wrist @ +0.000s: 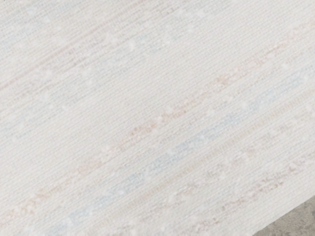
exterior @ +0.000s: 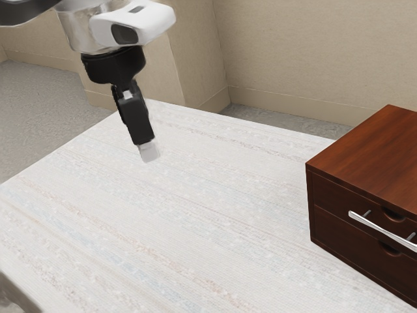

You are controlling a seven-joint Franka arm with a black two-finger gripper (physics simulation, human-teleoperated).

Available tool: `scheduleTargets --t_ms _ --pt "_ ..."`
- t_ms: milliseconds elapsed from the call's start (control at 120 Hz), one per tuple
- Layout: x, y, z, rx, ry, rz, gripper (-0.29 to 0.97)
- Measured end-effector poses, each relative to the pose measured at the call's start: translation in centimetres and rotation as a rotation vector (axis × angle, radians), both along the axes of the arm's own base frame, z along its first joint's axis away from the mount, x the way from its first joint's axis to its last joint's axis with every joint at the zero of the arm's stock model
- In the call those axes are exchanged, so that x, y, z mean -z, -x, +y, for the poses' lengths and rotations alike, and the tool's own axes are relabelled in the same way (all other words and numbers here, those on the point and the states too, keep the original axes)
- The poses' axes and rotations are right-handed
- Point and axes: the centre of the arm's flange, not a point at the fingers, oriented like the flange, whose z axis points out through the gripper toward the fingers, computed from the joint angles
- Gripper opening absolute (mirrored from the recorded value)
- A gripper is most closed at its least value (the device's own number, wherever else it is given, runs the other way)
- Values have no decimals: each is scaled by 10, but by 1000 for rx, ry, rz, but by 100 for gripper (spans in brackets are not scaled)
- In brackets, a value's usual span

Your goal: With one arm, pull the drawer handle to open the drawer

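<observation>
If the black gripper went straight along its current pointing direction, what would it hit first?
Probably the pale wood-grain table top below the gripper; the dark brown drawer cabinet stands far off that line.

Bright, even, diffuse light from above. In the exterior view the desk (exterior: pixel 195 215) renders pale, darkening toward the frame's lower left corner. The cabinet (exterior: pixel 381 150) top is lighter than its shaded front, and the handle (exterior: pixel 381 229) carries a pale sheen. In the wrist view the desk is uniformly lit.
</observation>
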Motion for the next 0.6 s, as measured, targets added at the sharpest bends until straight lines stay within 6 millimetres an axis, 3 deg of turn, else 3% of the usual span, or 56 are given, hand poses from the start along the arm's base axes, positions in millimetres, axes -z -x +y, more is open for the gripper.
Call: scheduleTargets --t_ms 108,183,275,483,600 --pt "25 74 -34 172 -53 -11 68" --pt "44 90 -75 305 -98 -58 68" --pt "58 87 -142 497 -163 -107 68" --pt "97 71 -235 812 -217 -202 68" --pt "118 48 -260 922 -198 -228 68"
